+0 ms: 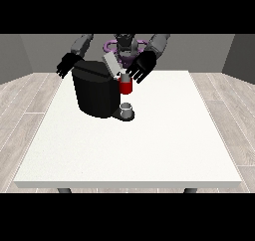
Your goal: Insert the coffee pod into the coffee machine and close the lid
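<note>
The black coffee machine (96,91) stands at the table's far left of centre. Its grey lid (112,63) is tilted up. A red thing at the machine (126,87) sits at its front right, with a small grey thing (124,77) right on top of it. The hand at the view's right (141,67) hovers just right of the lid, its spread, straight fingers reaching down to that small grey thing. The hand at the view's left (66,64) hangs beside the machine's far left corner, fingers relaxed and holding nothing.
A grey cup-shaped thing (127,110) stands on the machine's low base below the red thing. The white table (129,155) stretches wide towards the camera, and wooden floor surrounds it.
</note>
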{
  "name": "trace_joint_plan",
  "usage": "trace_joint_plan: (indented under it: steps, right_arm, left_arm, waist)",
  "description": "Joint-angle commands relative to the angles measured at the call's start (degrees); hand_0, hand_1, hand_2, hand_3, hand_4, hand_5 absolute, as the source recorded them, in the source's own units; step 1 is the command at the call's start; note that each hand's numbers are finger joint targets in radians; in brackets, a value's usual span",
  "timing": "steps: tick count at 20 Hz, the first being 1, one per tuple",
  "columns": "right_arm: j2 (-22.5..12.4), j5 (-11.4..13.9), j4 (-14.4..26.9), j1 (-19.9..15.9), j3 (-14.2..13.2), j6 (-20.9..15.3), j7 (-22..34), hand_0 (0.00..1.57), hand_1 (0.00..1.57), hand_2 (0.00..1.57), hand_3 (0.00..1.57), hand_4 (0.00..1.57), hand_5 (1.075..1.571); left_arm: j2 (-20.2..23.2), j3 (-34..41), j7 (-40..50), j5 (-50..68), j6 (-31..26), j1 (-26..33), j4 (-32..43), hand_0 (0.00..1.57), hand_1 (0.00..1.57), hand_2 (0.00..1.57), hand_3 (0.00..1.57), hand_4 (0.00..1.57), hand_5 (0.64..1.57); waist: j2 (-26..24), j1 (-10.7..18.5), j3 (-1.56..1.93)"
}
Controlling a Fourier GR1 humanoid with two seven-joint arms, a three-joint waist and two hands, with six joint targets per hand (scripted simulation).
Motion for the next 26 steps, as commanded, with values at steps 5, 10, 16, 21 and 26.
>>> trace_joint_plan:
  steps: [5, 10, 16, 21, 26]
  right_arm:
    - [0.5, 1.1, 0.2, 1.8, 1.9, -0.2, -0.4, 0.0, 0.0, 0.0, 0.0, 0.36, 1.571]
    - [2.6, 0.6, 0.1, 1.0, 2.5, -2.9, -3.1, 0.0, 0.0, 0.0, 0.0, 0.4, 1.571]
    - [-0.3, -0.6, 1.6, 0.7, -0.1, -0.2, -1.0, 0.0, 0.0, 0.0, 0.0, 0.48, 1.571]
    - [0.0, 0.8, -0.3, -2.0, 0.3, -2.2, -1.5, 0.0, 0.0, 0.0, 0.0, 0.47, 1.571]
    - [1.2, 1.0, -0.4, 2.2, 1.9, -1.8, -0.5, 0.0, 0.0, 0.0, 0.0, 0.42, 1.571]
  left_arm:
    - [0.6, 0.1, 1.9, -0.8, -1.6, -1.4, 1.0, 1.16, 1.16, 1.19, 1.06, 0.46, 1.571]
    - [0.2, -1.0, 2.0, -2.7, 0.6, -2.2, 0.0, 1.11, 1.11, 1.15, 0.98, 0.41, 1.571]
    - [-1.4, -1.5, -0.1, -3.1, 1.2, 0.5, -0.8, 1.05, 1.05, 1.12, 0.96, 0.36, 1.571]
    - [1.4, -0.9, -3.2, -3.3, 0.0, -0.7, 0.1, 0.91, 0.91, 1.02, 0.86, 0.36, 1.571]
    - [1.8, -3.4, -5.3, -5.4, -2.7, 2.9, 1.0, 0.0, 0.0, 0.0, 0.0, 0.0, 1.571]
  waist:
    - [0.4, -1.1, -0.03]
    - [1.2, -0.9, -0.02]
    - [0.0, 0.7, -0.02]
    - [2.6, 0.4, -0.04]
    - [-0.3, 0.3, -0.05]
